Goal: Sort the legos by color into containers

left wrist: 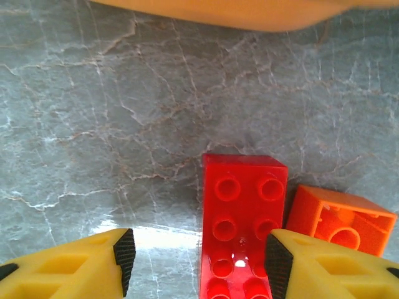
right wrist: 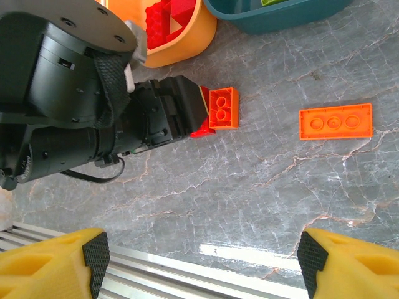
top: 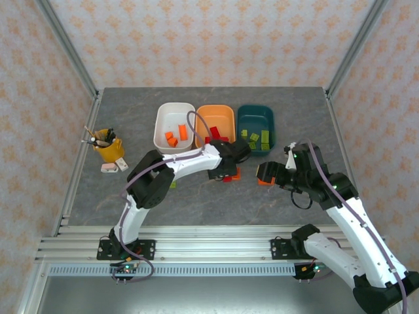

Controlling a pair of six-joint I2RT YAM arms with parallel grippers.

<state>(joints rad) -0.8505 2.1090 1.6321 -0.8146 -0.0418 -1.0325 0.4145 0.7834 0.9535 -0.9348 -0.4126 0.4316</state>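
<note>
Status: your left claw point(left wrist: 198, 265) sits part open astride the red studded plastic brick point(left wrist: 243, 212), on the grey marbled table point(left wrist: 93, 124) just in front of the shallow orange plastic tub point(left wrist: 249, 11). Just beside the red one lies a small orange plastic brick point(left wrist: 340, 218). Your right claw point(right wrist: 199, 261) gapes wide, empty, off that tub's right front corner.

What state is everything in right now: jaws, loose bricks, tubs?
left gripper: jaws open, straddling the red brick, not clamped.
right gripper: jaws open, empty.
red brick: flat on table, studs up.
small orange brick: beside red brick, hollow side showing.
flat orange brick: loose on table.
white tub: holds orange bricks.
orange tub: holds red bricks.
teal tub: holds green bricks.
</note>
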